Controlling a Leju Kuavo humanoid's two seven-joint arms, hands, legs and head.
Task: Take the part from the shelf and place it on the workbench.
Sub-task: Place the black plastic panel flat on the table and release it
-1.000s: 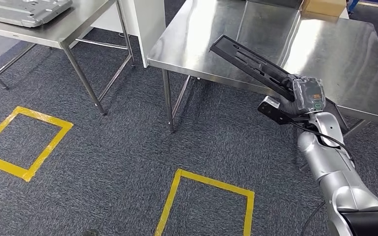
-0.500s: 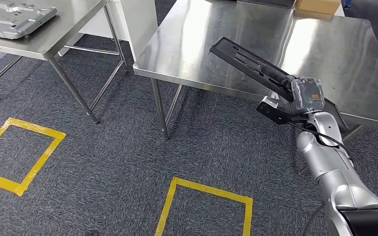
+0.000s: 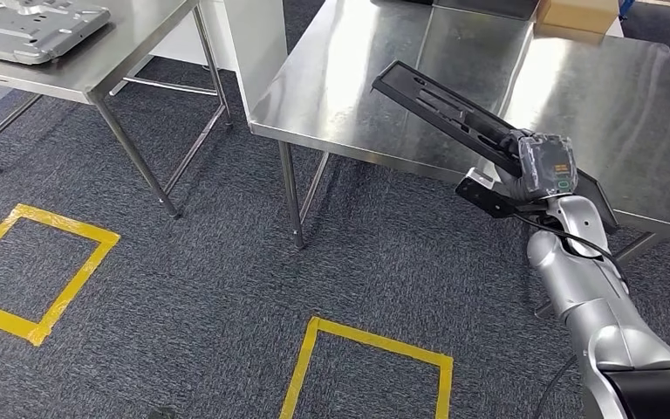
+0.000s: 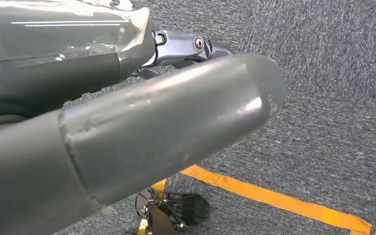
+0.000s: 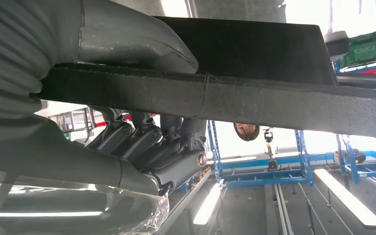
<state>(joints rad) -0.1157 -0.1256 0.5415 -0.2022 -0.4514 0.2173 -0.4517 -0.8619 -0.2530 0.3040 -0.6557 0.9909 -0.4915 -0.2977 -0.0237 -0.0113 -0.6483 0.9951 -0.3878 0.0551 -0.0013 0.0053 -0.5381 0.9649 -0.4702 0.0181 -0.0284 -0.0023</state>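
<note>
Black part [image 3: 443, 112] gripped in right hand [image 3: 536, 170], slanting over steel workbench [image 3: 593, 113].

The silver right arm reaches forward, its right hand [image 3: 532, 166] clamped with thumb opposing curled fingers [image 5: 147, 142].

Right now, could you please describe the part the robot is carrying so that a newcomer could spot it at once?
Find the large steel workbench on the right of the head view. Above its near edge, the right hand grips partway along a long, flat black part angled out over the tabletop. Unlike the grey metal plate on the far-left table, it is dark, narrow and slotted.
</note>
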